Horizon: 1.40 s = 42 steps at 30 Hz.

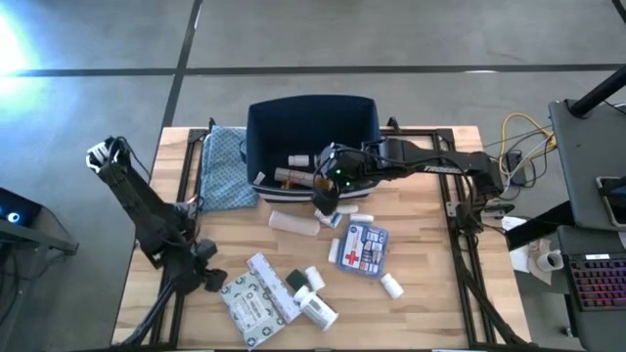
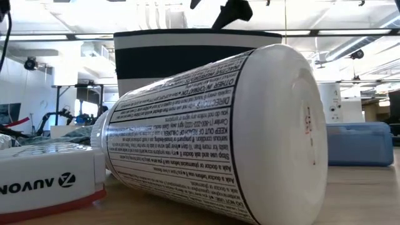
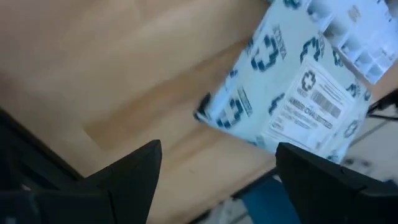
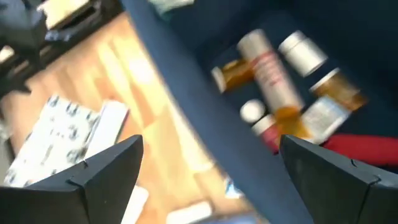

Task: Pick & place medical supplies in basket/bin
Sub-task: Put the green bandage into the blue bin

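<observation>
The dark navy bin [image 1: 313,122] stands at the table's far middle, with several bottles [image 4: 273,81] and a red bottle [image 4: 367,149] lying inside. My right gripper [image 4: 211,180] hovers open above the bin's near wall [image 4: 186,124], holding nothing. On the table lie a white tube [image 1: 293,223], a first-aid box [image 1: 364,247], white bottles [image 1: 315,305] and grey-white printed packets [image 1: 254,298]. My left gripper [image 3: 217,180] hangs open over bare wood just left of the packets [image 3: 292,93], apart from them.
A blue patterned cloth [image 1: 223,166] lies left of the bin. In the low view a white bottle on its side [image 2: 219,131] and a white box [image 2: 44,175] fill the foreground. Bare wood shows at the table's near right.
</observation>
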Each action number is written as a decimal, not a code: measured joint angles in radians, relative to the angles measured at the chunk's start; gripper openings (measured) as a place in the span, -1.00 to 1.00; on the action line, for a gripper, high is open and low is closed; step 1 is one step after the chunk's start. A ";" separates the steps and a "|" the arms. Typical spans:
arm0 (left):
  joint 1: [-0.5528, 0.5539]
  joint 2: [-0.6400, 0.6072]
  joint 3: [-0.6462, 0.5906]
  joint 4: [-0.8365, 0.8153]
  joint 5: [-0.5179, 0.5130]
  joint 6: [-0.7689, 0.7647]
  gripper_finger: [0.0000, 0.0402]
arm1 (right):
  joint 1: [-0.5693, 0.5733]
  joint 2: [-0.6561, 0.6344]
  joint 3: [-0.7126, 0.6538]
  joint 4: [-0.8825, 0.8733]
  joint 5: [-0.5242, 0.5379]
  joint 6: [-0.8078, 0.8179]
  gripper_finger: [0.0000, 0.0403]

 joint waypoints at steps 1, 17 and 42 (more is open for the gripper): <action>-0.014 0.019 0.010 0.019 -0.001 -0.038 0.47 | 0.000 0.000 -0.012 0.002 -0.029 0.000 0.83; -0.048 0.525 0.260 0.176 -0.064 -0.166 0.47 | 0.071 0.001 -0.213 0.253 -0.189 -0.049 0.83; -0.008 0.635 0.306 0.177 -0.156 -0.157 0.47 | 0.164 -0.087 -0.093 0.263 -0.348 -0.340 0.83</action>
